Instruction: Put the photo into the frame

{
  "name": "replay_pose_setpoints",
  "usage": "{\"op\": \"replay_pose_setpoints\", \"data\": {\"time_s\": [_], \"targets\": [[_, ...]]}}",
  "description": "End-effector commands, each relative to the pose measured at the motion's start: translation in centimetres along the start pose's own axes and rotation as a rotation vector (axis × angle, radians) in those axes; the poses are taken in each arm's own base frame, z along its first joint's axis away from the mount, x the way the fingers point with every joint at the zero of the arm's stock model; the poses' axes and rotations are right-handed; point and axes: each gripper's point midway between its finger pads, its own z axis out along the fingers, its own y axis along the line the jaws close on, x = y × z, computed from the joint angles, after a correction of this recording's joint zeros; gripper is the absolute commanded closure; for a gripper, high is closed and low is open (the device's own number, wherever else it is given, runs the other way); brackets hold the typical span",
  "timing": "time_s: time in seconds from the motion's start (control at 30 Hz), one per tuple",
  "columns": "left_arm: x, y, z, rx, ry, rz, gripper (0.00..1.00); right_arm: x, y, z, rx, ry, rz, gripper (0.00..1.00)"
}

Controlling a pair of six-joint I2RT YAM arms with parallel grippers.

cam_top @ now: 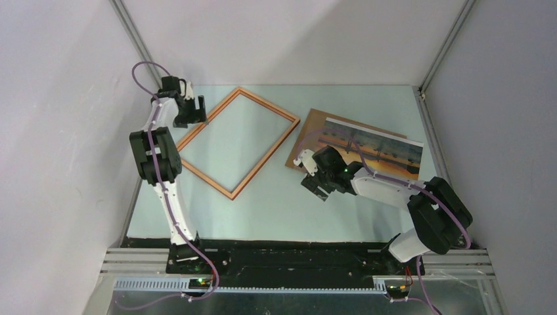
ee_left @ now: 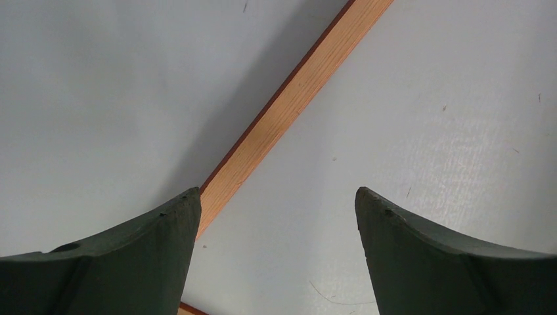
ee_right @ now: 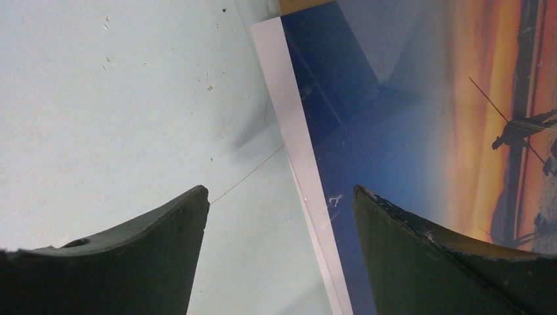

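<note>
Photo (ee_right: 420, 144) is judged thin, light, floppy; pinch its white border with right gripper (ee_right: 281, 197), wide and empty like left gripper (ee_left: 277, 197).

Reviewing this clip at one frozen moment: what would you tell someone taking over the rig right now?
Left gripper: open, above the frame's far-left rail, holding nothing.
Right gripper: open, over the photo's white edge, not gripping.
The frame lies flat centre-left; the photo lies face up on the backing board to its right.
Done: nothing inserted. Left: grasp the photo, lay it in the frame.
</note>
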Motion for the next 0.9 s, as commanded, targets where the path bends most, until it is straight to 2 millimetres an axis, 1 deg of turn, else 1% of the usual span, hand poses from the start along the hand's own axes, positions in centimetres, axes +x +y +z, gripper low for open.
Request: {"op": "replay_pose_setpoints", "data": {"time_s": [0.0,0.2,0.3,0.5,0.87], "targets": [[-1.0,-0.8,0.3,0.061,-0.025,-0.015,0.1,-2.3,-0.7,-1.2,0.01,-0.074,0.023,0.16],[0.2,-0.7,1.1,0.073,0.006,-0.018,0.1,-2.3,-0.8,-1.3,0.009,-0.077,0.023,0.16],[0.8,-0.4,1.5,0.069,0.021,-0.019,0.11,-2.4,-0.8,-1.4,0.011,-0.08,0.023,0.16],[1.4,0.2,1.9,0.074,0.037,-0.032,0.11,-2.4,-0.8,-1.4,0.012,-0.08,0.024,0.16],[2.1,0.4,1.9,0.068,0.053,-0.079,0.11,-2.3,-0.7,-1.3,0.007,-0.077,0.024,0.16]]}}
